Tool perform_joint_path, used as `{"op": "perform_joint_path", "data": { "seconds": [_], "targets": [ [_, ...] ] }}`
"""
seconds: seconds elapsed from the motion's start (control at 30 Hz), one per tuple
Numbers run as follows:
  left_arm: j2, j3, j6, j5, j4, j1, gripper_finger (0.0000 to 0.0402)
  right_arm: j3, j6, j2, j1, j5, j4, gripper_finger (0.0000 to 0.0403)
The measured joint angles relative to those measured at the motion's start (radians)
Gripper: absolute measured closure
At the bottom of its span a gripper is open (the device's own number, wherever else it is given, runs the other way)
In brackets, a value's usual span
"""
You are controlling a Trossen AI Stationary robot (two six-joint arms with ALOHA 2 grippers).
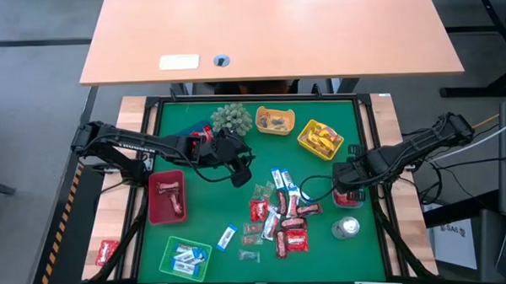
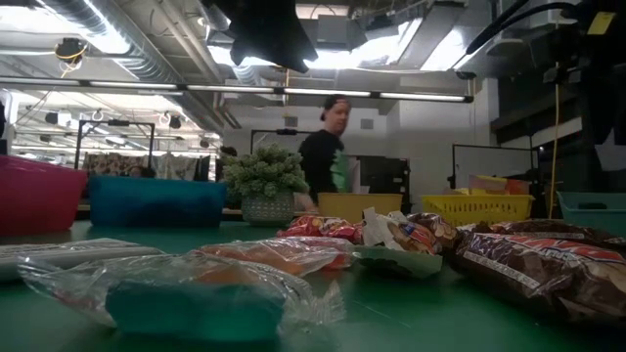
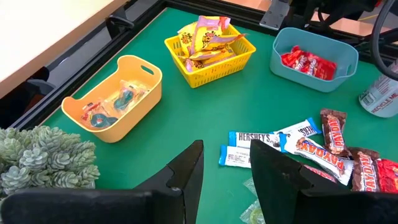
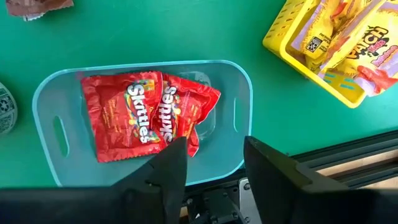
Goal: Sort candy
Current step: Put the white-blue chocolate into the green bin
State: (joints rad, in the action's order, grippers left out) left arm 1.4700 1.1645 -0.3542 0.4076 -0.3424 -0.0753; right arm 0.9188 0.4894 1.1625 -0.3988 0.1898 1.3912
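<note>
the right gripper (image 4: 208, 165) hangs directly over a pale blue tray (image 4: 50, 93) at the right edge of the green mat (image 1: 205, 213), its fingers parted with nothing between them; two red skittles packets (image 4: 146, 115) lie flat inside the tray, apparently because red sweets are being gathered there. the left gripper (image 3: 225, 168) hovers above the middle of the mat beside a spiky plant ball (image 1: 231, 118), its fingers also apart and empty, pointed toward the unsorted candy pile (image 1: 279, 215) as if lining up the next pick. that loose heap of red, brown and blue-white wrappers sits right of centre on the mat, with a few strays nearer the front edge. sorted sweets already fill other trays: yellow packets in the yellow basket (image 3: 211, 46), clear-wrapped ones in the orange tub (image 3: 112, 93), red bars in the red tray (image 1: 166, 196), blue-white ones in the green tray (image 1: 185, 256). a person (image 2: 326, 156) stands in the room beyond the table.
</note>
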Motion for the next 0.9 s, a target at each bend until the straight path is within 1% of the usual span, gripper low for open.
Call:
{"op": "perform_joint_path", "data": {
  "seconds": [0.13,0.27,0.43,0.53,0.6,0.77,0.9],
  "targets": [
    [0.000,0.000,0.000,0.000,0.000,0.000,0.0283,0.005,-0.021,0.000,0.000,0.000,0.004,0.0247],
    [0.000,0.000,0.000,0.000,0.000,0.000,0.0283,0.053,-0.074,0.000,0.000,0.003,0.004,0.0248],
    [0.000,0.000,0.000,0.000,0.000,0.000,0.0283,0.133,-0.129,0.000,0.000,0.081,-0.019,0.0249],
    [0.000,0.000,0.000,0.000,0.000,0.000,0.0283,0.159,-0.132,0.000,0.000,0.140,-0.109,0.0248],
    [0.000,0.000,0.000,0.000,0.000,0.000,0.0283,0.163,-0.132,0.000,0.000,0.150,-0.202,0.0249],
    [0.000,0.000,0.000,0.000,0.000,0.000,0.0283,0.143,-0.184,0.000,0.000,0.095,-0.412,0.0248],
    [0.000,0.000,0.000,0.000,0.000,0.000,0.0283,0.115,-0.252,0.000,0.000,0.053,-0.492,0.0249]
  ]
}}
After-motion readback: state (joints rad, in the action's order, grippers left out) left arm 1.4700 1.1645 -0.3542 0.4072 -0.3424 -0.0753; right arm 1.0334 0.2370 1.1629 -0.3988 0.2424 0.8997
